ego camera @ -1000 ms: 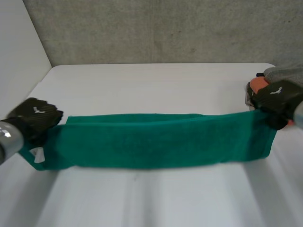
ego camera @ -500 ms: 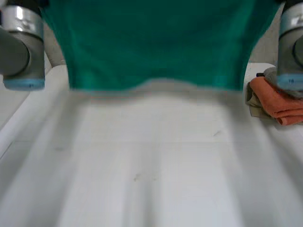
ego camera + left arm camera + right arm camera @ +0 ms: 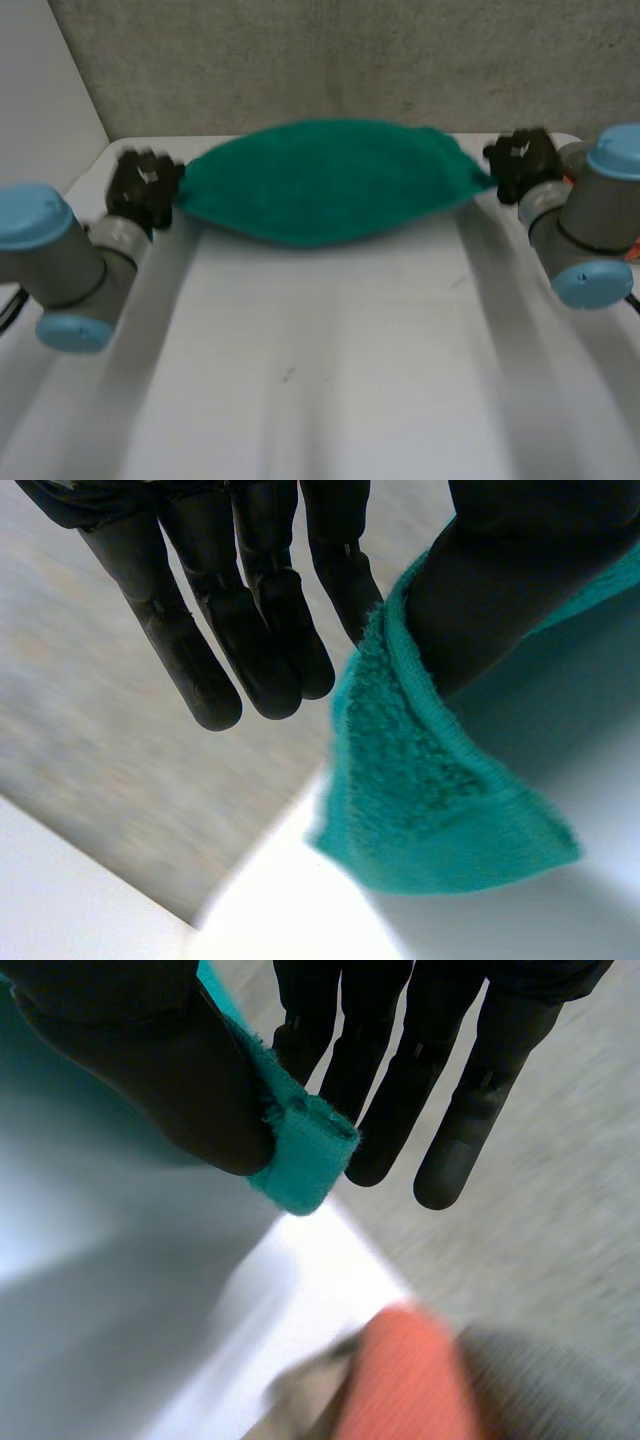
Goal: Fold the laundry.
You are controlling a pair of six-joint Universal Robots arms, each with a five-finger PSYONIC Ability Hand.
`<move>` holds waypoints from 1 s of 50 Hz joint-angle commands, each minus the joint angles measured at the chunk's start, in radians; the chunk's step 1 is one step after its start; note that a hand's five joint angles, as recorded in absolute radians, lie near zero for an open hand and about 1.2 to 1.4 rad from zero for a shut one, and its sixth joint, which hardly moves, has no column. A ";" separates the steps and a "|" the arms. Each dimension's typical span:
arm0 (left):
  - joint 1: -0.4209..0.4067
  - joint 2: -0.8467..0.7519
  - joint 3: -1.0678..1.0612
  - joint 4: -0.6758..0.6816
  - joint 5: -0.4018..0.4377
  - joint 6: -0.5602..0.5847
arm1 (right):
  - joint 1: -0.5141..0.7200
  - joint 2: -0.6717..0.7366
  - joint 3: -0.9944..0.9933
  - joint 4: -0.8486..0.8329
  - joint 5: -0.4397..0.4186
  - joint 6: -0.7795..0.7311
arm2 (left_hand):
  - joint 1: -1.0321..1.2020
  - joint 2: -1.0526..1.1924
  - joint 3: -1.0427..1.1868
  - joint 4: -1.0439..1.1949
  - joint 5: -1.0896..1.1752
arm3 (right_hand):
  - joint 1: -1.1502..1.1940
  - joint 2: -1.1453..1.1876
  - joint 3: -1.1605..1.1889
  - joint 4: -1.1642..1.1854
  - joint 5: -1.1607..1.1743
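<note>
Because soft, light and floppy, wants gripping by the end corners: green towel point(image 3: 330, 180) strung over the far bench point(image 3: 330, 380), pinched between thumb and fingers point(image 3: 270, 630) by left hand point(image 3: 143, 185) and right hand point(image 3: 522, 165), sagging mid-span.

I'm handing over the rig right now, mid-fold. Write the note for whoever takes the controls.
Hands: the left robot hand pinches one end of the green towel between its thumb and straight fingers. The right robot hand pinches the opposite end the same way.
Things: the towel is stretched between them over the far part of the table. An orange cloth and a grey cloth lie beyond the right hand.
Done: both ends gripped, towel spread.
Left: lay it flat, fold it, probably set it by those cloths.
</note>
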 commanded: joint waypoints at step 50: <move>-0.059 -0.291 0.480 -0.259 -0.203 0.374 | 0.042 0.298 -0.356 0.133 0.091 -0.270 | 0.037 -0.006 -0.002 -0.010 0.029 | -0.345 -0.404 -0.417 -0.422 -0.410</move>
